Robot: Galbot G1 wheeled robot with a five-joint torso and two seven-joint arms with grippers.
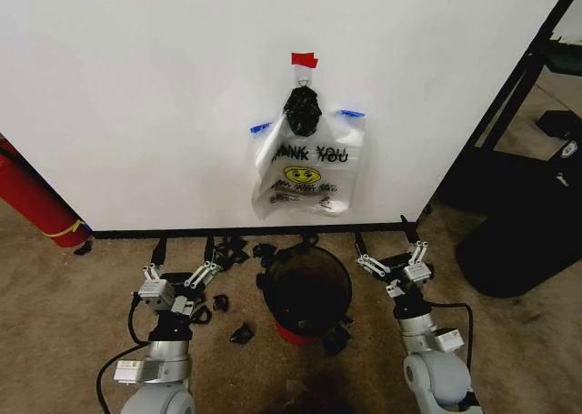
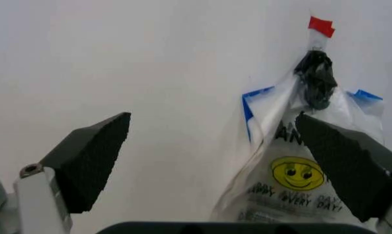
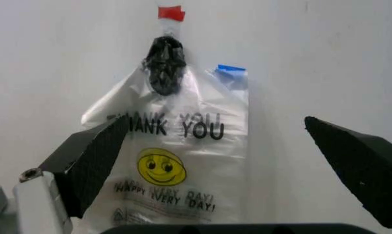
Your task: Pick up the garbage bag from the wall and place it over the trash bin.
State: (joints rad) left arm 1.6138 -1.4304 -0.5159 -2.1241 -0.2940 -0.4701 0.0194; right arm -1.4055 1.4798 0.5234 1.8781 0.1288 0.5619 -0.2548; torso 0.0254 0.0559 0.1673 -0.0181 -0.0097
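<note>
Fingers (image 2: 92, 161) on the left gripper (image 1: 178, 277) are spread wide and hold nothing, and the fingers (image 3: 351, 165) on the right gripper (image 1: 393, 260) are spread wide and hold nothing too. Both grippers are raised, well off the floor (image 1: 64, 314), and point at the wall (image 1: 145, 95). The left one is to the left of the trash bin (image 1: 306, 291) and the right one is to the right of it, each with open space around it. The bin is small and round, black inside and red outside, and it stands on the floor between the two arms, just under the garbage bag (image 1: 309, 173). The bag hangs flat on the wall, in front of both grippers, and neither one touches it. It is thin and see-through, with blue handles, black "THANK YOU" words and a yellow smiley. A black knot (image 1: 302, 110) gathers its top and a bit of red tape (image 1: 304, 60) sits just above the knot. The wall is plain white all around the bag, with lots of open room on both sides. A black strip (image 1: 182, 233) runs along the bottom edge of the wall, and little black bits (image 1: 241, 334) lie on the floor near the bin. A red thing (image 1: 36, 200) leans at the far left, and a big black thing (image 1: 527, 223) stands off to the right, apart from the right arm.
</note>
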